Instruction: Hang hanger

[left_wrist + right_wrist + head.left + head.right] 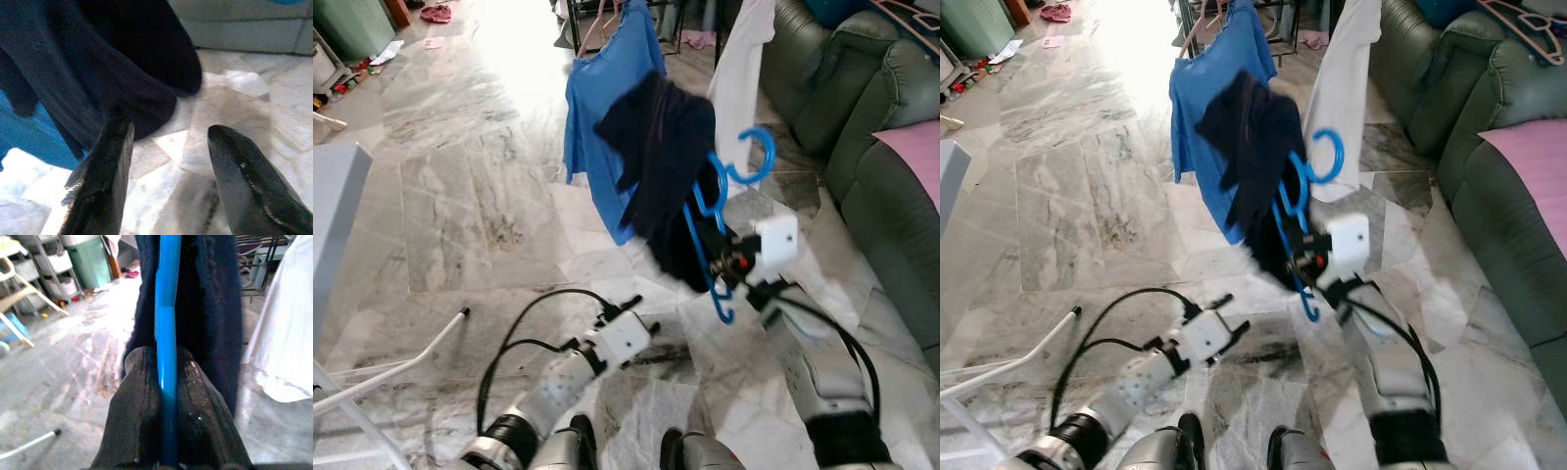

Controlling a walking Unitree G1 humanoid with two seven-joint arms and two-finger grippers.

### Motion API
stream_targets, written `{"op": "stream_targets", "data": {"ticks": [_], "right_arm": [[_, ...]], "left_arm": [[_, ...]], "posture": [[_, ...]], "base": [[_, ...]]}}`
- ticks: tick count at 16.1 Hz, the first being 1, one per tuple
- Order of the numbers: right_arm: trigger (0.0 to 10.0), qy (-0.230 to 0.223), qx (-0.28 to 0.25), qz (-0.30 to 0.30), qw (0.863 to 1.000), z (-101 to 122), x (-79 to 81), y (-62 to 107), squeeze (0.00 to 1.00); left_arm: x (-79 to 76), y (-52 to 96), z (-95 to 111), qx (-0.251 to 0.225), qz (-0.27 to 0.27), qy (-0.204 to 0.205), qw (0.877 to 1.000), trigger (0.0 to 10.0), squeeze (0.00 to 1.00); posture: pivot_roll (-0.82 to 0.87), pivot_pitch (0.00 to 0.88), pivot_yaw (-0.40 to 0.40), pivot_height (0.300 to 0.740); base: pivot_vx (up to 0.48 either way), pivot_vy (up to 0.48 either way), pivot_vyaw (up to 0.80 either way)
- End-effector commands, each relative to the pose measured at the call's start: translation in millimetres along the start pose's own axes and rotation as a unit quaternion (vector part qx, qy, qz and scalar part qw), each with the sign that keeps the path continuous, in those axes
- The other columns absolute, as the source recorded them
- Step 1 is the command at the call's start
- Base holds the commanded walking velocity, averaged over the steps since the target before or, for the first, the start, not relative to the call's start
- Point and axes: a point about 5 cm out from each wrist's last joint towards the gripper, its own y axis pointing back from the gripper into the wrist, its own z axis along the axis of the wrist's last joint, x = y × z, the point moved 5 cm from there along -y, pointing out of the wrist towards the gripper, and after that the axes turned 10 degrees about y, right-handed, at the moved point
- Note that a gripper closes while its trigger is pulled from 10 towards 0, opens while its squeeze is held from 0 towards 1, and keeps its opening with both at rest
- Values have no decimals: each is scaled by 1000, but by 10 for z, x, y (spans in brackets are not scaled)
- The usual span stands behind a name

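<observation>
A blue plastic hanger point(720, 211) carries a dark navy garment point(661, 166). My right gripper point(729, 262) is shut on the hanger's lower bar and holds it up in front of me; the hook point(759, 157) points up and to the right. In the right wrist view the blue hanger bar point(167, 347) runs between the two black fingers point(142, 401), with the navy garment point(215, 308) behind it. My left gripper point(641, 308) is in the air, well above the floor, open and holding nothing; its wrist view looks past its fingers point(105, 171) at the navy cloth point(98, 63).
A blue shirt point(602, 98) and a white garment point(739, 73) hang on a rack point(607, 20) ahead. A green sofa point(876, 127) with a pink cloth point(915, 147) stands at the right. A white leg of a table-like stand rests on the marble floor at the left.
</observation>
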Motion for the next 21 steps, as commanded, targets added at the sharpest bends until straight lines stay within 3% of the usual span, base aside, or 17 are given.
{"op": "stream_targets", "data": {"ticks": [1, 2, 3, 5, 7, 9, 13, 18, 21], "right_arm": [[10000, 24, -12, 17, 1000, 31, 61, 49, 0], [10000, 28, -1, 23, 999, -40, 68, 98, 0], [10000, 38, 19, 34, 999, -184, 77, 212, 0], [10000, 32, 42, 37, 998, -322, 51, 321, 0], [10000, 54, 59, 38, 996, -458, 8, 467, 0], [10000, 77, 51, 46, 995, -486, -21, 552, 0], [10000, 77, 75, 119, 987, -652, 55, 761, 0], [10000, 56, 89, 222, 969, -742, 231, 990, 0], [10000, 35, 92, 277, 956, -712, 288, 1066, 0]], "left_arm": [[166, 71, 38, -17, 23, -4, 1000, 10000, 1000], [265, 107, 56, -23, 40, -11, 999, 10000, 1000], [503, 194, 82, -32, 86, -27, 995, 10000, 1000], [698, 247, 95, -32, 127, -31, 991, 10000, 1000], [887, 275, 156, -38, 167, -39, 984, 10000, 1000], [913, 254, 216, -47, 164, -44, 984, 10000, 1000], [928, 241, 257, -45, 136, -88, 986, 10000, 1000], [940, 238, 301, -46, 111, -130, 984, 10000, 1000], [850, 253, 313, -51, 62, -175, 981, 10000, 1000]], "posture": [[-140, 216, 37, 740], [-136, 216, 37, 740], [-134, 216, 38, 740], [-133, 215, 39, 740], [-136, 213, 40, 740], [-140, 210, 40, 740], [-139, 203, 43, 740], [-136, 199, 48, 740], [-136, 200, 54, 740]], "base": [[0, 0, 0], [0, 0, 0], [0, 0, 0], [0, 0, 0], [0, 0, 0], [0, 0, 0], [0, 0, 0], [0, 0, 0], [0, 0, 0]]}}
